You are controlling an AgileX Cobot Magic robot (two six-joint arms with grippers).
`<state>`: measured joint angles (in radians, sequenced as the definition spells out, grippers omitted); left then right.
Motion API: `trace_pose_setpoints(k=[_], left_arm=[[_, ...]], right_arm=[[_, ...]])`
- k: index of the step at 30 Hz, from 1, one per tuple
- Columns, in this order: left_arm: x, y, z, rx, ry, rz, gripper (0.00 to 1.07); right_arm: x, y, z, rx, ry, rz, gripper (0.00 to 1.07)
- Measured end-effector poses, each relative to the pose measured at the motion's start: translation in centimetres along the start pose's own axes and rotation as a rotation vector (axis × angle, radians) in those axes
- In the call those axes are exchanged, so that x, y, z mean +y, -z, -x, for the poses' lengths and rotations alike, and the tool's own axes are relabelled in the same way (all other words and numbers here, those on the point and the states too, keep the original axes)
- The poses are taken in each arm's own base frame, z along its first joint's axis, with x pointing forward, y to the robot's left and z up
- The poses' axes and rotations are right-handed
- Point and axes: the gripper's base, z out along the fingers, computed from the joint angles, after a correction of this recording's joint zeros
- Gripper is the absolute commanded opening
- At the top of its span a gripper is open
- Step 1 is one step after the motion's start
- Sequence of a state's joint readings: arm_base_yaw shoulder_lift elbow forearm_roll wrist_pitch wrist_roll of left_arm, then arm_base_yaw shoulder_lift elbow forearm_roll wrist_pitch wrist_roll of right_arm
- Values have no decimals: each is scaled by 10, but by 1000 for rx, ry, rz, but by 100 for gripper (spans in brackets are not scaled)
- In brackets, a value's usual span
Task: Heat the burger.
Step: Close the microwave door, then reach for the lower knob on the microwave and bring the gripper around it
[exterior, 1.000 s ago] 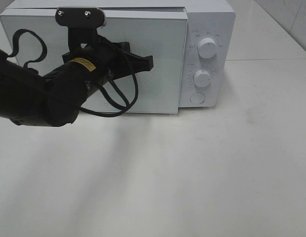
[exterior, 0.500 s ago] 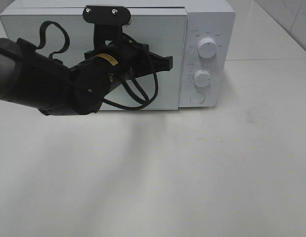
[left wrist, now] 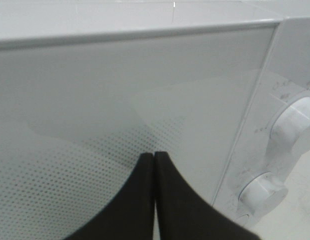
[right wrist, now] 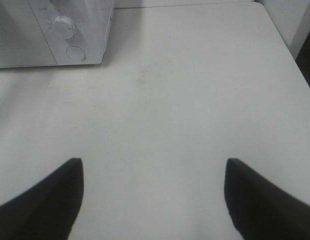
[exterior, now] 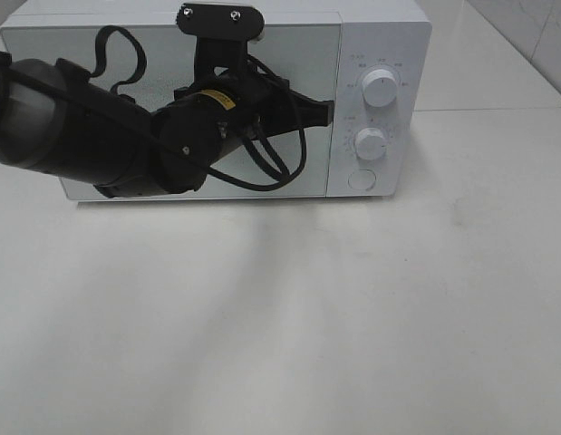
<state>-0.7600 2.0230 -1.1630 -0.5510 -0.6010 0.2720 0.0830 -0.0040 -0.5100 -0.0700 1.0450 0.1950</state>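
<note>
Closed left jaws face the microwave door [left wrist: 94,90].

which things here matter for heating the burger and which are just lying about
For the job:
- microwave, door closed
- upper knob, lower knob, round button
- left pincer, shut, near the door's right edge
- burger: not in view

Lying about:
- right pincer, open over the white table, holding nothing

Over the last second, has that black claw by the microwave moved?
Yes. The left gripper slid rightward across the microwave door, its closed tip now nearer the upper dial.
</note>
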Motion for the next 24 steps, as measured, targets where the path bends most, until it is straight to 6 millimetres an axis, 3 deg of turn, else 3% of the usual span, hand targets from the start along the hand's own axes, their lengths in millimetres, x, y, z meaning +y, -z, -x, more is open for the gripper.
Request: trace_pose_setpoints(k=[7,8,9,10,11,12,13,14,15,16,17,24], left_arm=[[4,22,1,16,-12,16,3],[4,32,-2,59,-13,3,9],[4,32,-2,59,-13,3,9],[4,37,-5,94,-14,-8,15],[2,45,-9,171,-15,-37,30],[2,45,-9,171,-15,-37,30],[1,49,-12,220,-15,-54,39],[0,56,-17,323,-10,-90,65],[0,56,-17,323,-10,-90,65],[-2,62,-20,413,-5,-121,89],[-3,65,-23,460,-4,-139,99],[-3,81,-30,682,-24,-219,102]], right_arm=[[0,0,0,0,0,0,75],[0,0,0,0,0,0,75],[0,0,0,0,0,0,75],[0,0,0,0,0,0,75],[0,0,0,0,0,0,75],[0,0,0,0,0,0,75],[0,0,0,0,0,0,75],[0,0,0,0,0,0,75],[0,0,0,0,0,0,75],[0,0,0,0,0,0,75],[0,0,0,0,0,0,75],[0,0,0,0,0,0,75]])
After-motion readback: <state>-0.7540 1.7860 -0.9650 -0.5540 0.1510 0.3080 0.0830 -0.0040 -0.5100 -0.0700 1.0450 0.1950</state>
